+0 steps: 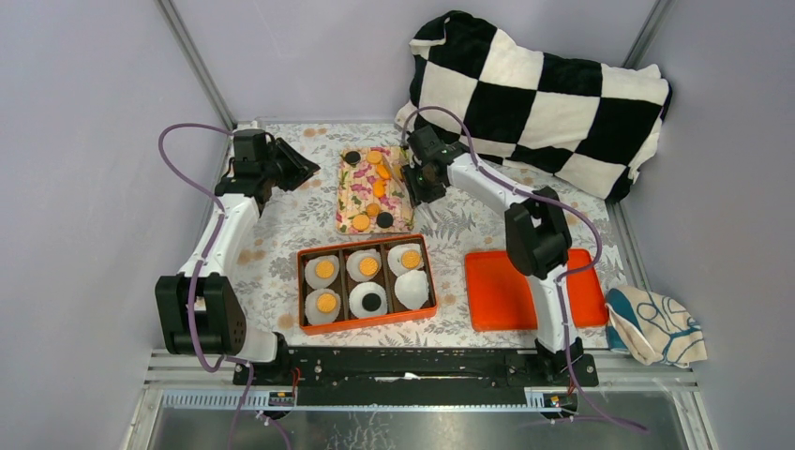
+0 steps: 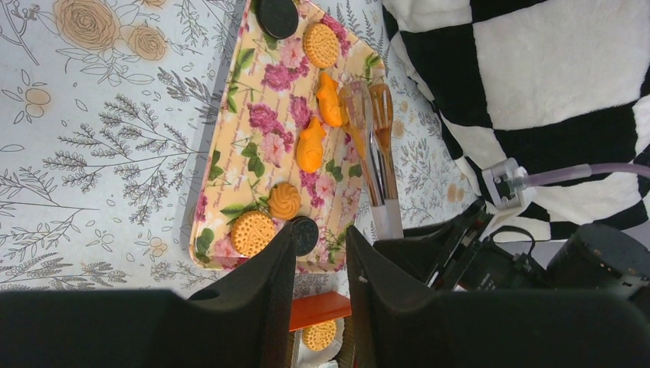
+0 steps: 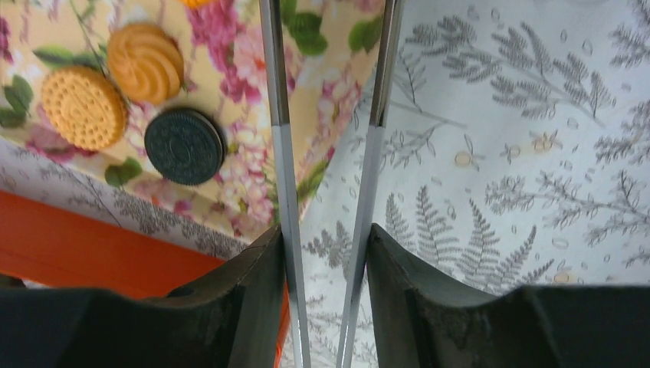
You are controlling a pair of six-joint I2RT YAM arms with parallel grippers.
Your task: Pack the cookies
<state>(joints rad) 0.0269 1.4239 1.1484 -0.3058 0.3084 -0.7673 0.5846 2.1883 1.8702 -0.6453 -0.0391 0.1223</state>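
Observation:
Several cookies lie on a floral tray (image 1: 405, 225): round orange ones (image 2: 254, 233), two black ones (image 2: 305, 234) and fish-shaped orange ones (image 2: 311, 146). More cookies (image 1: 324, 270) sit in white paper cups inside an orange box (image 1: 302, 291), and one cup (image 1: 412, 291) holds none. My right gripper (image 1: 422, 178) (image 3: 326, 234) is partly open around metal tongs (image 3: 276, 153), whose tips (image 2: 366, 103) reach over the tray's right side beside a fish cookie. My left gripper (image 1: 300, 169) (image 2: 320, 230) hangs open left of the tray, with nothing between its fingers.
An orange lid (image 1: 502, 291) lies right of the box. A black-and-white checkered pillow (image 1: 544, 103) fills the back right corner. A patterned cloth (image 1: 656, 323) sits at the right edge. The table has a floral cover (image 1: 272, 253).

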